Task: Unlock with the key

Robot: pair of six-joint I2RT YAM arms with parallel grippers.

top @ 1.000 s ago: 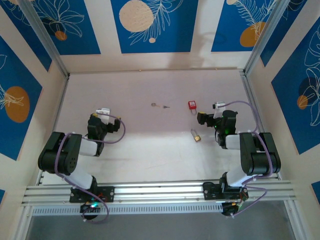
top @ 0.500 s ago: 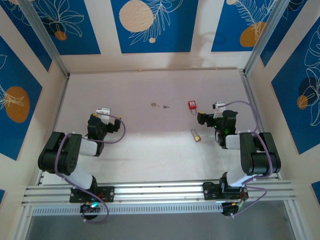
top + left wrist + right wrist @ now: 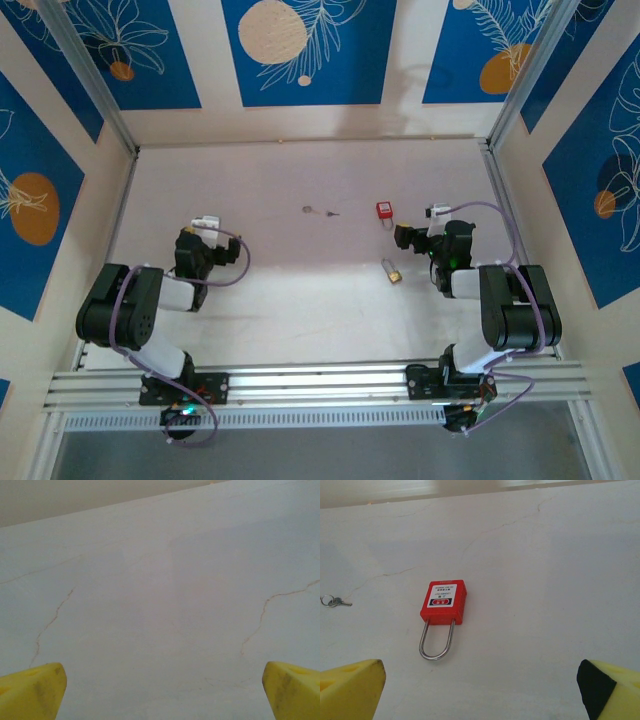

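Two grippers low over the bench (image 3: 280,300), fingers wide, both empty.
The red lock (image 3: 443,602) lay flat just ahead of the right gripper (image 3: 480,694), nothing between them. The key (image 3: 332,601) lay left of it, mid-bench. A brass lock (image 3: 392,271) sat nearer. The left gripper (image 3: 160,692) faced bare bench.

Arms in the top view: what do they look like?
Both are black with white forearm sections; the left arm and right arm each trail a lilac cable. The left pincer and right pincer have yellow fingertips, one right tip black on its inner face.
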